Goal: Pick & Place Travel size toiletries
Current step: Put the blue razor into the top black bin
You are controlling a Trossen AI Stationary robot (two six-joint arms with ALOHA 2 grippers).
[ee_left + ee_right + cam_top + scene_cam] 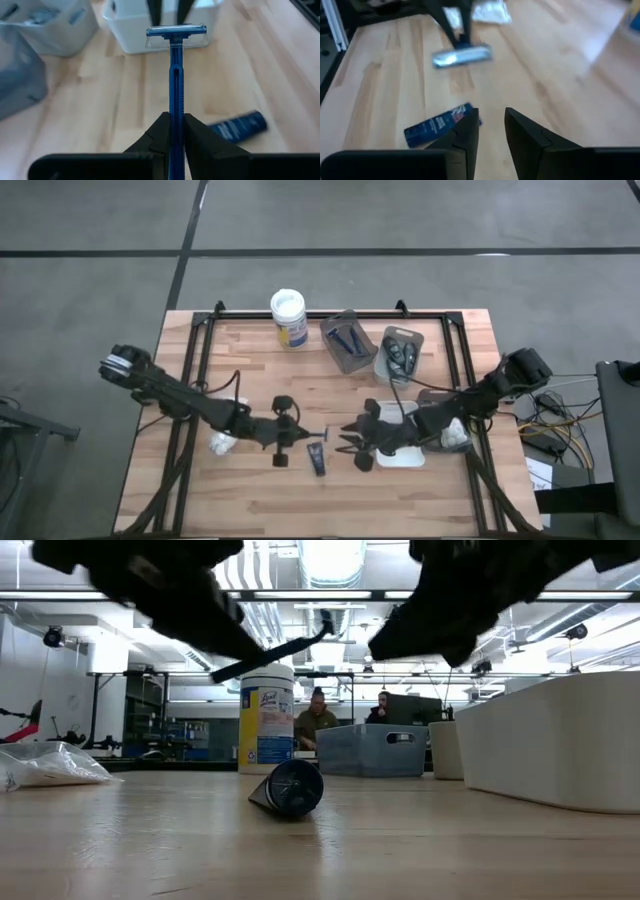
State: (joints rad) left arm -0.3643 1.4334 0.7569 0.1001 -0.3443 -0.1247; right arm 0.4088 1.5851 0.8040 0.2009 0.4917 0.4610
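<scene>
- The blue razor (pixel 175 65) is pinched by its handle between the fingers of the left gripper (pixel 172 131), held above the bench (pixel 250 370) with its head pointing toward the white tray (pixel 150 30).
- A small dark tube (pixel 316 457) lies flat on the bench just beside the razor, between the two grippers; from the low camera its round end (pixel 290 788) faces the lens.
- The right gripper (pixel 492 127) hangs over the bench near the tube, facing the razor head (pixel 461 55); its fingers stand apart with a gap between them and hold nothing.
- A white lumpy packet (pixel 222 443) rests on the bench behind the left gripper, farther from the tube.
- Two grey trays (pixel 345 340) sit at the bench's far edge beyond the tube, one holding blue razors, the other (pixel 400 352) dark bottles.
- A white-lidded tub (pixel 288 317) stands beside those trays.
</scene>
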